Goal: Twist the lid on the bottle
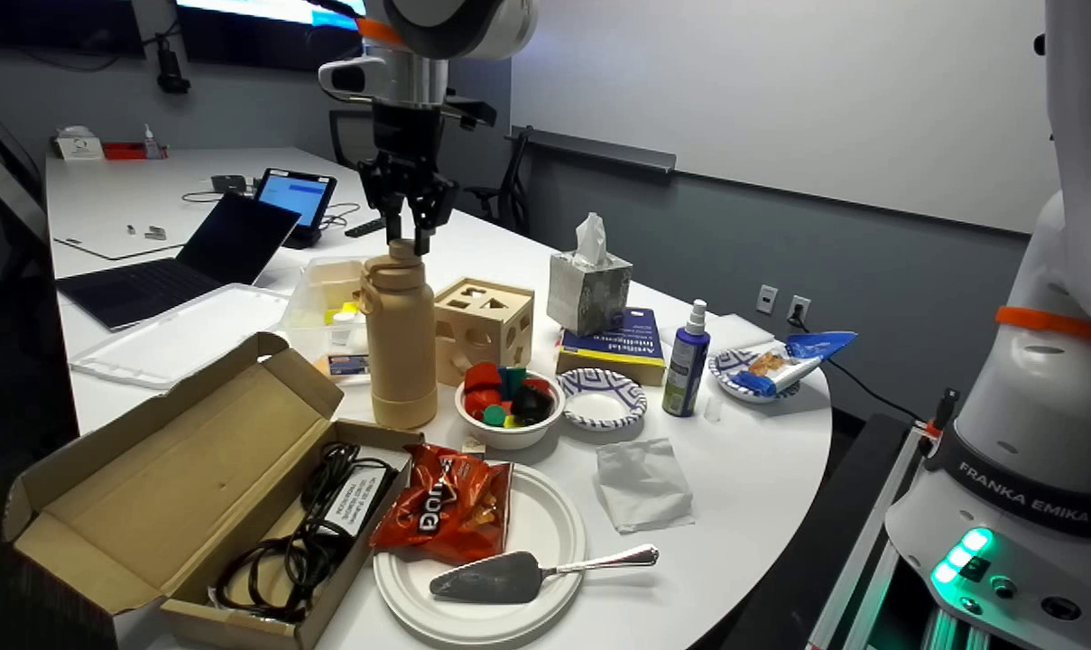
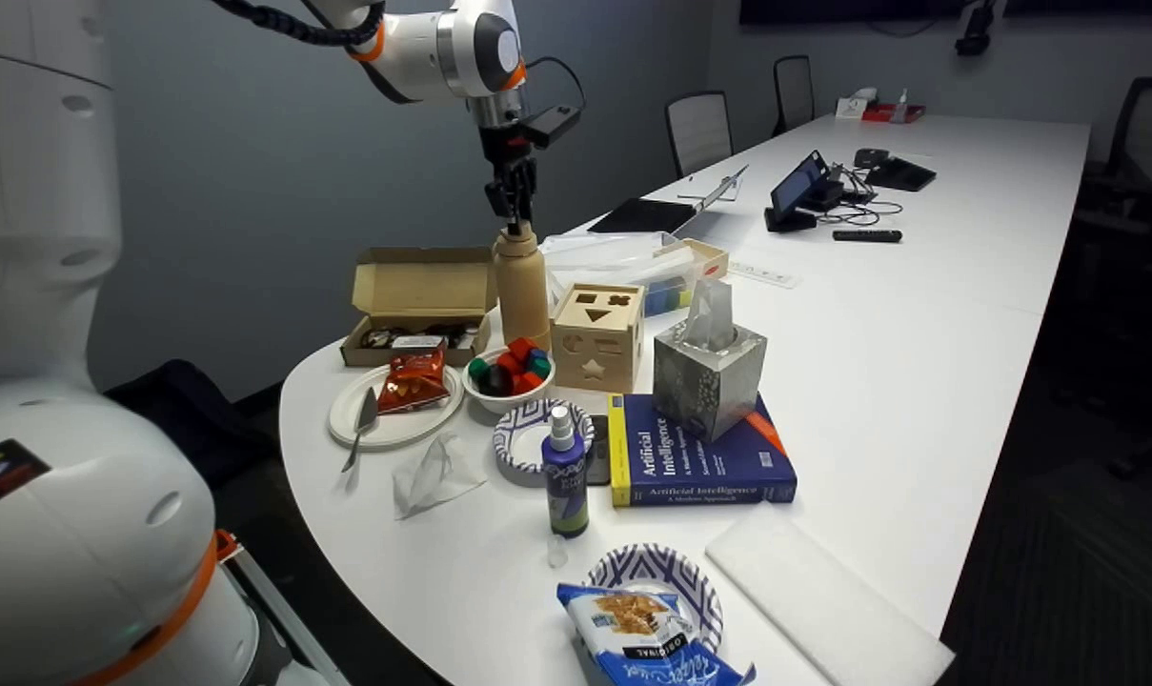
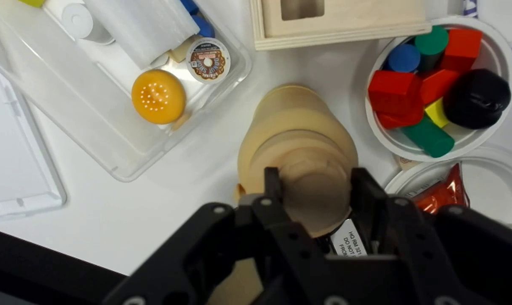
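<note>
Tan and round, the lid sits atop the upright bottle, between the jaws of the pincer, which stand narrow and appear to grip it. The twist hinges on the bottle's vertical axis, seemingly in line with the wrist above. A wooden box stands near, on the surface.

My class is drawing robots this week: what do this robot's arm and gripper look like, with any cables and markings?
The arm is white, with rounded sections, orange bands and a silvery ring near the gripper. A ribbed black cable runs beside it. Low down, a black collar reads FRANKA EMIKA in white, above green lights. The gripper is black and angular, with two narrow fingers.
</note>
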Controlling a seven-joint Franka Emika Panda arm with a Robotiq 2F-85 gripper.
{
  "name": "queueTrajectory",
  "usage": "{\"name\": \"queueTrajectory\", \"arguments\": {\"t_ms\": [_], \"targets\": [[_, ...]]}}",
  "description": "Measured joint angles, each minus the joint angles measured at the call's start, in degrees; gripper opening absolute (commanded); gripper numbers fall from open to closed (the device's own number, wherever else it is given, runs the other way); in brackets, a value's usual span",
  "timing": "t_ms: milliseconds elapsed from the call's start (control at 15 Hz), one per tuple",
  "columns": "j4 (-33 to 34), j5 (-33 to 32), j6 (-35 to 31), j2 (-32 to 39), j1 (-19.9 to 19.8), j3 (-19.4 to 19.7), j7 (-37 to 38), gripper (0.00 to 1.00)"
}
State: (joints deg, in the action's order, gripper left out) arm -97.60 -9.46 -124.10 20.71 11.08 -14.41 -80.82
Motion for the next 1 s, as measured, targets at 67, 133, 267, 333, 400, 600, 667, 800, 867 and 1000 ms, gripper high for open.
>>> {"name": "queueTrajectory", "arguments": {"t_ms": [67, 133, 267, 333, 400, 600, 667, 800, 867, 1000], "targets": [[0.0, 0.0, 0.0, 0.0, 0.0, 0.0, -0.6, 0.21], [0.0, 0.0, 0.0, 0.0, -0.1, 0.0, -0.9, 0.58], [0.1, 0.0, 0.0, 0.0, -0.1, 0.0, -0.9, 0.74], [0.1, 0.0, 0.0, 0.1, -0.1, 0.1, -0.9, 0.82], [0.1, 0.0, 0.0, 0.2, -0.1, 0.3, -0.9, 0.89], [0.1, 0.3, 0.0, 0.3, -0.5, 0.7, -0.5, 1.00], [0.1, 0.4, 0.0, 0.3, -0.6, 0.9, -0.1, 1.00], [0.5, 0.4, 0.0, 0.3, -0.6, 1.4, 2.1, 1.00], [0.8, 0.3, 0.0, 0.3, -0.5, 1.6, 4.0, 1.00], [1.7, -0.4, 0.0, 0.1, -0.3, 2.5, 9.5, 1.00]]}}
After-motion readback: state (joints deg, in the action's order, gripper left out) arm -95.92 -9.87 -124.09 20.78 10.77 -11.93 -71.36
